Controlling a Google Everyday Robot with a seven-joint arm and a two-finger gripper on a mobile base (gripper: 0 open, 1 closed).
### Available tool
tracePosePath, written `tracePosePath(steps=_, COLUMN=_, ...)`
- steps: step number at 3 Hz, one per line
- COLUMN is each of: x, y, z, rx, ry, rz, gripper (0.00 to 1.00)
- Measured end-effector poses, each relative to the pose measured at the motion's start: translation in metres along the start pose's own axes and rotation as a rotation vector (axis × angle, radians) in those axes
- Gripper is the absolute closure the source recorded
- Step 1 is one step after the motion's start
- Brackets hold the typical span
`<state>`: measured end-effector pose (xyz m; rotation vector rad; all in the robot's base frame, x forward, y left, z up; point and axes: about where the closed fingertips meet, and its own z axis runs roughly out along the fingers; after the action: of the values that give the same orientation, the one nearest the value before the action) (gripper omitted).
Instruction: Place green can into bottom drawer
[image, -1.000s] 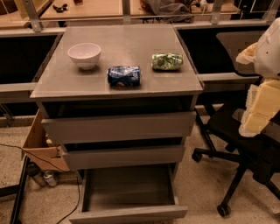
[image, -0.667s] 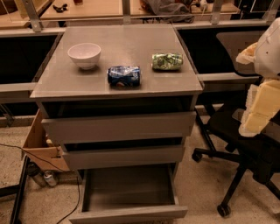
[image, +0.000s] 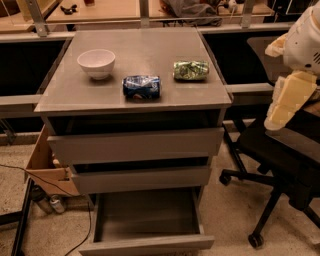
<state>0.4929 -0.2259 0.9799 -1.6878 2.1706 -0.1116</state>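
Note:
The green can (image: 190, 70) lies on its side on the right part of the grey cabinet top (image: 145, 45). The bottom drawer (image: 146, 244) is pulled open and its box-like inside is bare. The two shallower drawers above it are pulled out only slightly. My gripper (image: 278, 114), pale cream under the white arm, hangs at the right edge of the view. It is to the right of the cabinet, apart from the can and higher than the cabinet top.
A blue-and-white can (image: 142, 86) lies on its side at the front middle of the top, and a white bowl (image: 96, 63) stands at the left. A black office chair (image: 280, 155) stands right of the cabinet, below the gripper. A cardboard box (image: 44, 167) and bottles (image: 50, 202) are at the lower left.

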Motion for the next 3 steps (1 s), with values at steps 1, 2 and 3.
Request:
tracePosePath(steps=1, x=-0.003, y=-0.042, z=0.016, rx=0.008, ry=-0.057, rz=-0.004, gripper=0.00)
tracePosePath(steps=2, x=-0.014, y=-0.089, z=0.037, rx=0.019, ry=-0.116, rz=0.003, gripper=0.00)
tracePosePath(steps=3, x=-0.029, y=-0.129, z=0.061, rx=0.032, ry=-0.184, rz=0.042, gripper=0.00)
